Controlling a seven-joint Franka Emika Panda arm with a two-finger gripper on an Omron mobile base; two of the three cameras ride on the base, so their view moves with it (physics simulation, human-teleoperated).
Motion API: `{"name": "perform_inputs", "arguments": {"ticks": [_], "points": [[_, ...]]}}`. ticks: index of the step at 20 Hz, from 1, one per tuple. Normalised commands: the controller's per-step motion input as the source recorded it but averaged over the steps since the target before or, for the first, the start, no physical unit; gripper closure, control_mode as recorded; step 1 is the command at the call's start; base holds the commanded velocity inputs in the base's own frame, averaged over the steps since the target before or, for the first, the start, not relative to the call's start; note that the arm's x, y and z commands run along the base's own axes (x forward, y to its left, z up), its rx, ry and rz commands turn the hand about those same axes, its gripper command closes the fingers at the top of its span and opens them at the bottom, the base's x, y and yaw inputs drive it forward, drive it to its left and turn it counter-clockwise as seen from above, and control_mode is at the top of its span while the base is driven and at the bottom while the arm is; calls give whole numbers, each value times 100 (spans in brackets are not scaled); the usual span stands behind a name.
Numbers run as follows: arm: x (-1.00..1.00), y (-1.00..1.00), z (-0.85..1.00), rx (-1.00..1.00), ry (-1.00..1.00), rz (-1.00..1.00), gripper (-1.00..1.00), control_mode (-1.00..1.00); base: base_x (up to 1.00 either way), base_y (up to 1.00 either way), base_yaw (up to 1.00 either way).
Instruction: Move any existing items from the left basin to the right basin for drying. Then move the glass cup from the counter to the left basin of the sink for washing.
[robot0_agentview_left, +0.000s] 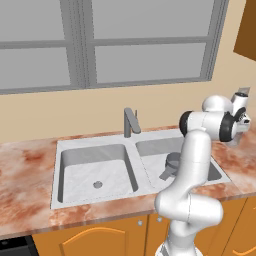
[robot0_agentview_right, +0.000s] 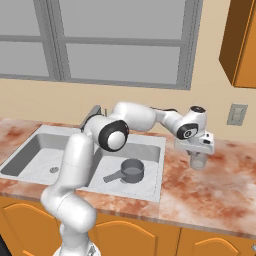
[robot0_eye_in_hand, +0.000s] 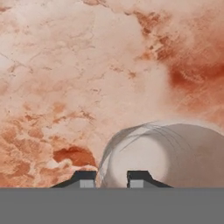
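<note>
Here, from the left base, the dark pot (robot0_agentview_left: 173, 161) already sits in the sink's right basin (robot0_agentview_left: 150, 148). From the right base, the gripper (robot0_agentview_right: 199, 154) reaches down over the glass cup (robot0_agentview_right: 199, 161) on the counter (robot0_agentview_right: 210, 185), right of the sink (robot0_agentview_right: 155, 192). At the hand, the fingertips (robot0_eye_in_hand: 86, 178) stand narrowed astride the cup's rim, seemingly pinching it to lift.

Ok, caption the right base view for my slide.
Gripper closing on the cup on the counter; pot in right basin.
</note>
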Motion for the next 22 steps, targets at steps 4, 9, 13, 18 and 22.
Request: {"name": "perform_inputs", "arguments": {"ticks": [4,9,13,18,22], "points": [[-12,0,5,0,-8,0,100,-100,0,0,0],[-21,3,32,0,-11,0,100,-100,0,0,0],[-9,29,48,-1,-6,0,100,-100,0,0,0],[-7,42,61,-4,-1,0,100,-100,0,0,0],[-23,39,54,-2,0,0,100,-100,0,0,0]]}}
